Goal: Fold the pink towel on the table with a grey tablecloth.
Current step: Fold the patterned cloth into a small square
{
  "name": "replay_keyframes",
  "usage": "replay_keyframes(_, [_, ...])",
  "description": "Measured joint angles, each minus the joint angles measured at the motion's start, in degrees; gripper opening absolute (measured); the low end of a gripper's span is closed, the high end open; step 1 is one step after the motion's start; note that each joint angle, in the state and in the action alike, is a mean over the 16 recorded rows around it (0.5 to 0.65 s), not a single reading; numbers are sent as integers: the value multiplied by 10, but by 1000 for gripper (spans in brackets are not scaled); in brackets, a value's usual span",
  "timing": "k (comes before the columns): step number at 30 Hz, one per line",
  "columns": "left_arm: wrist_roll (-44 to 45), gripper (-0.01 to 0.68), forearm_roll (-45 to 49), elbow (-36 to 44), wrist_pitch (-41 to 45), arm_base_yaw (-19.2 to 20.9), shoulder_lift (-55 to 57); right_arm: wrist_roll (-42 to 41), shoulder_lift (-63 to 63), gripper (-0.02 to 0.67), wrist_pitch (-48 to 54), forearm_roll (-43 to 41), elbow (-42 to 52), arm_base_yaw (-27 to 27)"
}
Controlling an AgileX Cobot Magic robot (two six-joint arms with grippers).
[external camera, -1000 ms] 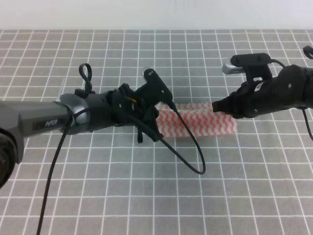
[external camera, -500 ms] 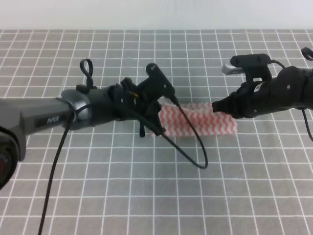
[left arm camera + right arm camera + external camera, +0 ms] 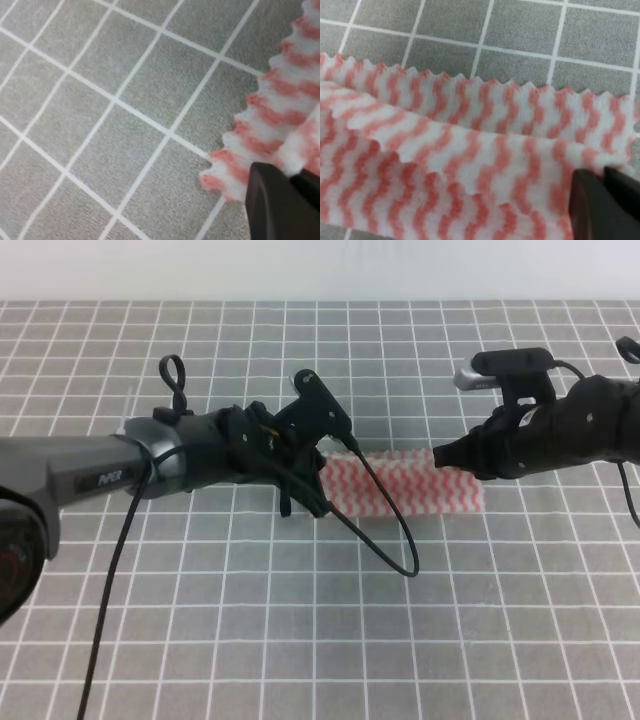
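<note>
Pink towel (image 3: pixel 400 486), folded strip, on grey tablecloth (image 3: pixel 300 640). Left gripper (image 3: pixel 318 492) and right gripper (image 3: pixel 445 456): jaws clamped on its left and right ends.

Left arm reaching in low from the left, left gripper (image 3: pixel 318 502) fingers (image 3: pixel 280 205) pinched together on the towel (image 3: pixel 400 485) end, right arm level from the right, right gripper (image 3: pixel 440 457) fingers (image 3: pixel 592 205) clamped on the opposite end

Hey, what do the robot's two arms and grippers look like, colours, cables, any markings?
Both arms are black. The left arm has a grey metallic link with small white lettering, a looped cable tie and a thin black cable drooping from the wrist. The right arm carries a silver-and-black camera. The fingers are dark.
</note>
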Motion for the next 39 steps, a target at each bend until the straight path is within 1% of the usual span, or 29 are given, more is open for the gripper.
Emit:
replay_keyframes(4, [0, -2, 0, -1, -4, 0, 1, 0, 4, 9, -4, 0, 0, 0])
replay_keyframes(7, [0, -2, 0, -1, -7, 0, 1, 0, 7, 33, -8, 0, 0, 0])
replay_keyframes(13, [0, 16, 0, -1, -16, 0, 4, 0, 9, 116, -17, 1, 0, 0])
replay_keyframes(15, [0, 36, 0, -1, -21, 0, 6, 0, 10, 144, -19, 2, 0, 0])
replay_keyframes(22, [-3, 170, -1, -1, -46, 3, 15, 0, 10, 221, -28, 2, 0, 0])
replay_keyframes(28, [-7, 279, -1, -1, -80, 15, 20, 0, 11, 238, -29, 2, 0, 0])
replay_keyframes(31, [-9, 314, -2, -1, -93, 22, 17, 2, 11, 238, -23, 2, 0, 0])
replay_keyframes(35, [-20, 312, -4, -3, -86, 31, 3, 6, 12, 237, -10, 2, 0, 0])
replay_keyframes(39, [-41, 254, -19, -12, -37, 37, -16, 14, 11, 237, 7, 2, 0, -2])
